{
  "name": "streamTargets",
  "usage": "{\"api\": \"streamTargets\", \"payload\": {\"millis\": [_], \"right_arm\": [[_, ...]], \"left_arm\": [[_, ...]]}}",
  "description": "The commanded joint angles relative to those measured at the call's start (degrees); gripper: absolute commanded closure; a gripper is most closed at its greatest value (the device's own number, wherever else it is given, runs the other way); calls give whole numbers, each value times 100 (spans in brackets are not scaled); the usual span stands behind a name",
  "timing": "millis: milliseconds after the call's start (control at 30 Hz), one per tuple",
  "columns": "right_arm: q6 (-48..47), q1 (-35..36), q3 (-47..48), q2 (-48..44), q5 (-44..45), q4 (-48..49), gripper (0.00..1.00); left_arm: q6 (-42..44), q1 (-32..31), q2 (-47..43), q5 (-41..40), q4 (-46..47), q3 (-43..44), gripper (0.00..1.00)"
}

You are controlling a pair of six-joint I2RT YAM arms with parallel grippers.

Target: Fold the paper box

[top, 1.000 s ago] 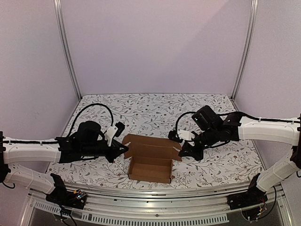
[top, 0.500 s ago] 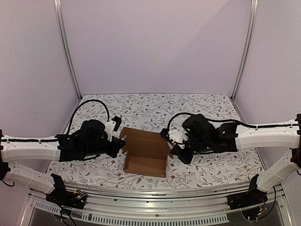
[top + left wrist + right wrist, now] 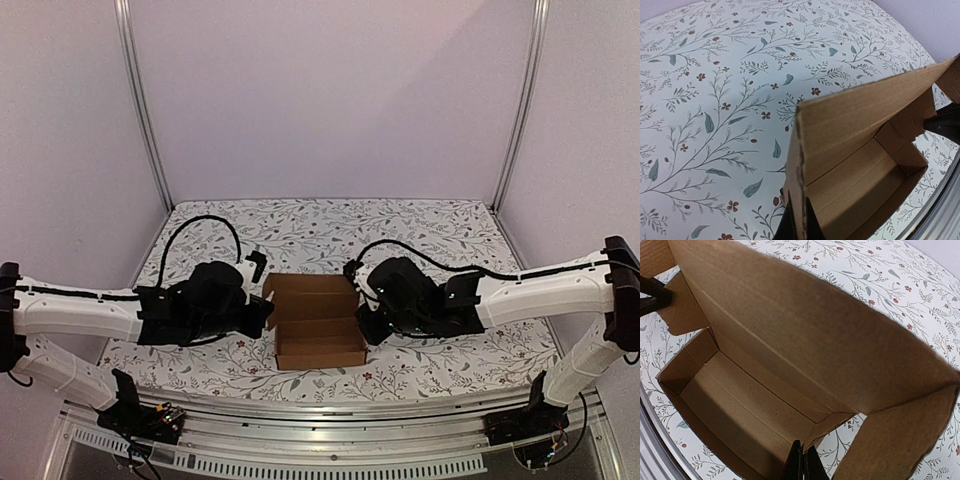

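The paper box (image 3: pixel 318 322) is a brown cardboard tray with its lid panel raised at the back, standing mid-table between both arms. My left gripper (image 3: pixel 265 313) is at its left end and my right gripper (image 3: pixel 362 323) at its right end. In the left wrist view the left gripper (image 3: pixel 799 220) is shut on the edge of the box's left side panel (image 3: pixel 855 120). In the right wrist view the right gripper (image 3: pixel 802 454) is shut on the corner flap of the box (image 3: pixel 790 340) at the tray's right end. The lid leans over the tray.
A floral cloth (image 3: pixel 330 230) covers the table. A metal rail (image 3: pixel 300 425) runs along the near edge, with upright posts (image 3: pixel 140 100) and pale walls on three sides. Black cables (image 3: pixel 200 225) loop above both wrists.
The right gripper has moved inward toward the left one while both hold the box's ends. The side flaps have swung in, so the box looks narrower, and the lid has tilted further over the tray.
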Motion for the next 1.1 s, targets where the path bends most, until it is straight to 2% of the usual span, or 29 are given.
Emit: {"api": "streamTargets", "payload": {"millis": [0, 200, 700, 1067], "right_arm": [[344, 277, 57, 170, 332, 529, 100], [330, 562, -197, 79, 835, 525, 100], [633, 922, -607, -53, 1445, 477, 100], [646, 1204, -608, 121, 1722, 489, 100]], "left_arm": [[-325, -262, 141, 94, 70, 161, 100], [-666, -406, 121, -35, -18, 110, 100], [-1321, -727, 472, -341, -163, 285, 100], [-1552, -735, 677, -396, -569, 880, 100]]}}
